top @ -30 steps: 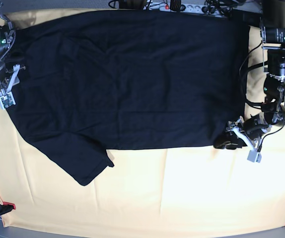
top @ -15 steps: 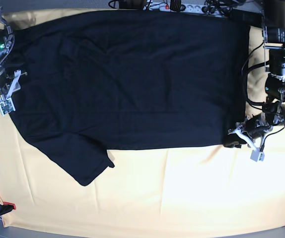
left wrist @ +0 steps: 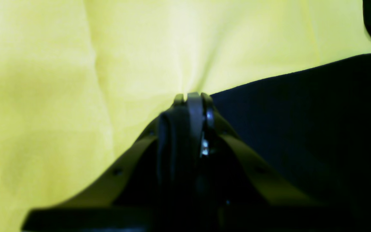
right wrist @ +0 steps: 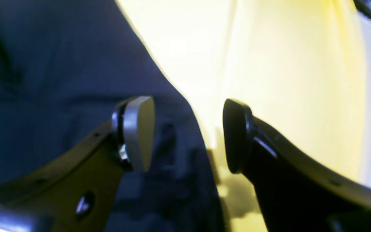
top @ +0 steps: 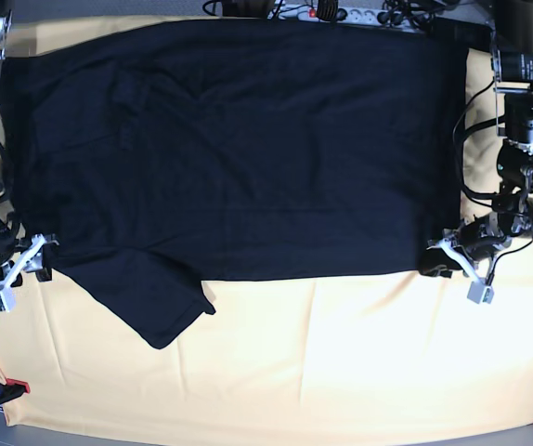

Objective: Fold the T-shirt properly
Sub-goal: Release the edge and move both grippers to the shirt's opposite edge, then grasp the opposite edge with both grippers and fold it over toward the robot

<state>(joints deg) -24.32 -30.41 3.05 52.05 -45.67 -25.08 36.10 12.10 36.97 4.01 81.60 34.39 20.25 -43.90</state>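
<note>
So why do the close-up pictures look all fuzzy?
Both wrist views sit too near: the left hand and right hand blur. The tablecloth glares white in the right wrist view. The base view is sharp, but the T-shirt is a black patch.

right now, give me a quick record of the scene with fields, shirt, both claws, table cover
shirt: dark T-shirt spread flat, one sleeve sticking out toward the near left of the base view
left claw: left claw shut at the shirt's near right corner; the wrist view shows its tips together at the hem edge, cloth between them not clearly visible
right claw: right claw open, straddling the shirt's edge near the sleeve, one tip over cloth and one over the cover
table cover: pale yellow table cloth, shirt lying on it
fold status: no fold visible yet
</note>
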